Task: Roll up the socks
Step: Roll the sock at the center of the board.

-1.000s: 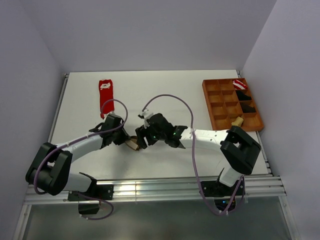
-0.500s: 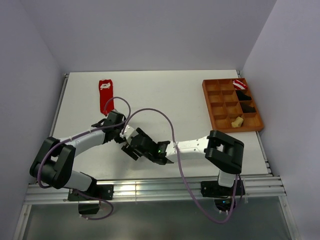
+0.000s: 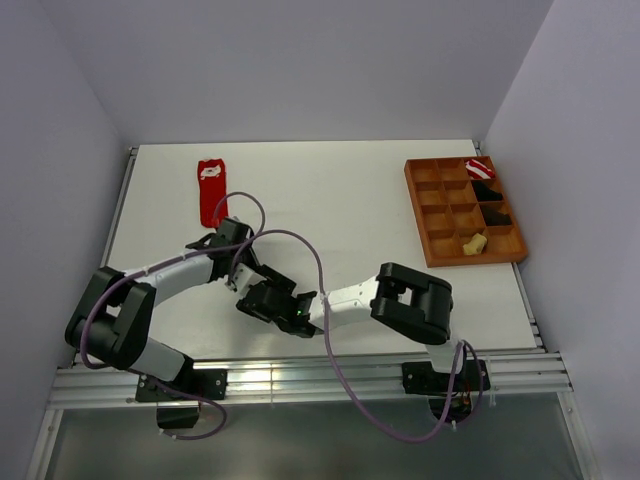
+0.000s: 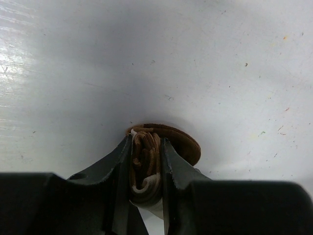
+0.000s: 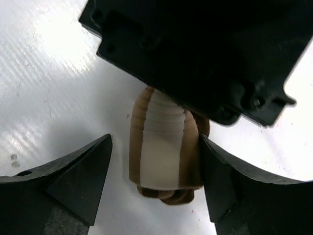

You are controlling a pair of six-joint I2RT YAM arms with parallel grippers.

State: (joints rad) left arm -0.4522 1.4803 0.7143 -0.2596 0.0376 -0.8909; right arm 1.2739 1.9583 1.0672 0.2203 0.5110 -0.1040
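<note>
R pincer point(image 5: 155, 139) swung in, open around striped sock point(image 4: 184, 145) L pincer point(image 4: 146, 141) grips.

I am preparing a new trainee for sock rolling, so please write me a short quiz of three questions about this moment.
1. True or false: the left gripper is shut on the rolled striped sock.
2. The right gripper has its jaws: A) shut on the roll; B) open, one on each side of the roll; C) shut, away from the roll.
3. Fill in: the flat sock at the far left of the table is ___ in colour.
Key: 1 true; 2 B; 3 red.
</note>
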